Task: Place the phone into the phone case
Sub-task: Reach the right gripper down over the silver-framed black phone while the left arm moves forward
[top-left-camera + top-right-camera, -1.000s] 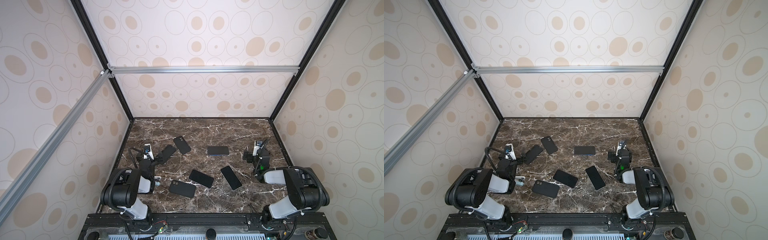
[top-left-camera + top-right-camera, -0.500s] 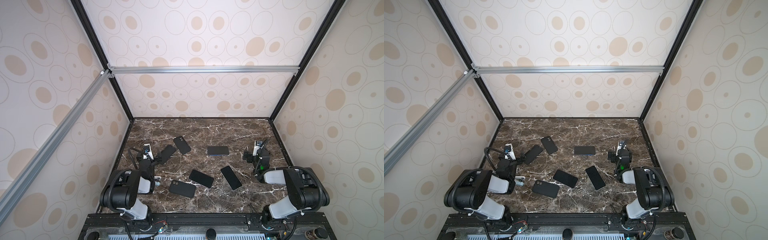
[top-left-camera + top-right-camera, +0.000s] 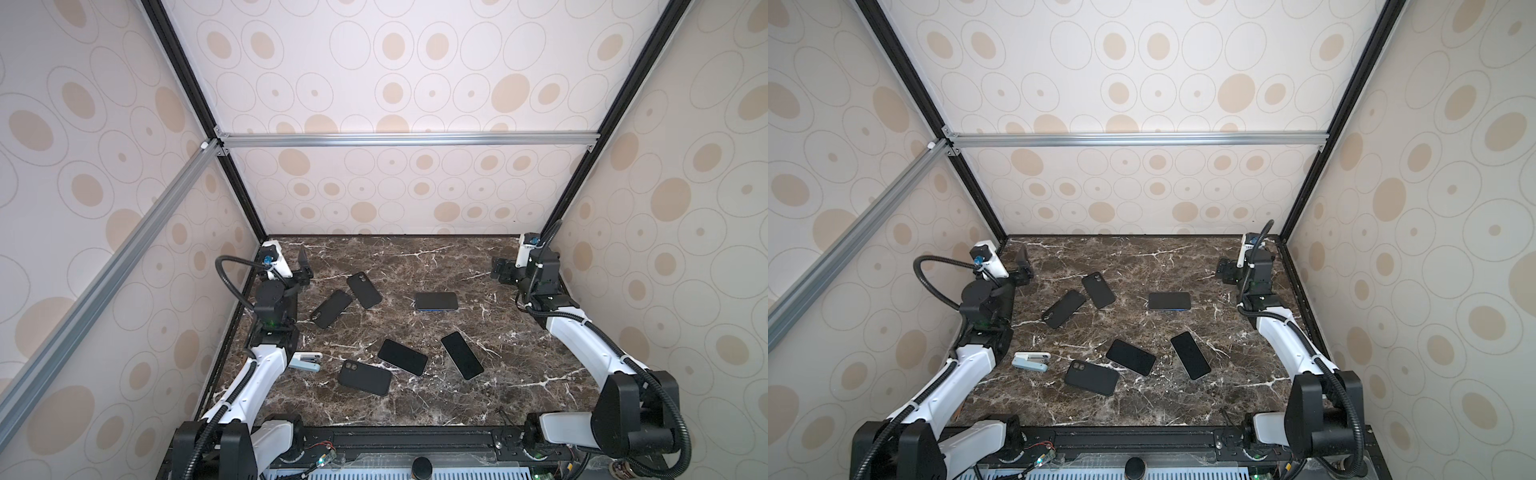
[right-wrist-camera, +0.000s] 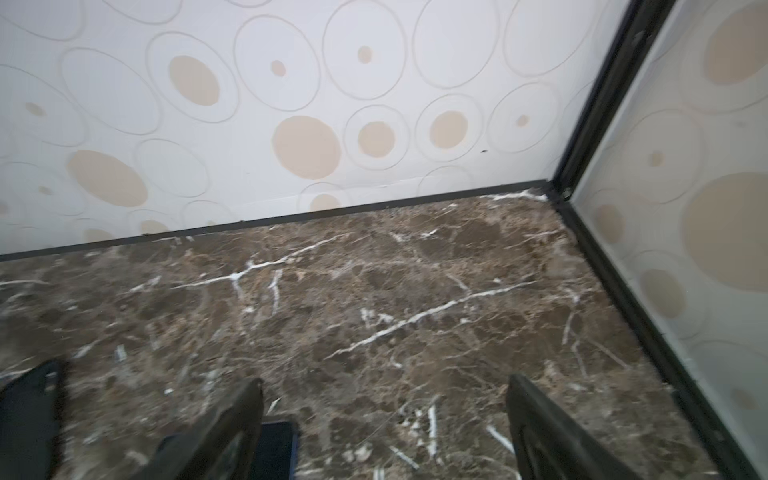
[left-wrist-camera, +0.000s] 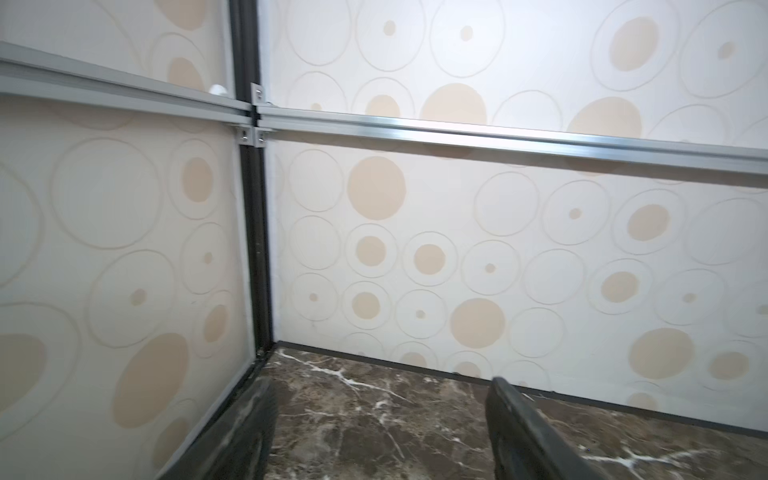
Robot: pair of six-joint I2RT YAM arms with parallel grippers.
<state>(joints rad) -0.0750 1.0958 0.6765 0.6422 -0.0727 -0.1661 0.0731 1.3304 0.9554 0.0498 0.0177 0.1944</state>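
Left gripper (image 5: pixel 380 388) and right gripper (image 4: pixel 385 380) open, empty (neither touching anything); best pinch squarely across the phone (image 3: pixel 402 356) beside the phone case (image 3: pixel 364 377).

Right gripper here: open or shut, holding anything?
Open, holding nothing. In the right wrist view the fingers of the right gripper stand wide apart, with the marble table showing between their tips.

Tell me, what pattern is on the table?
The table is dark brown marble with white veins, clearest in the right wrist view.
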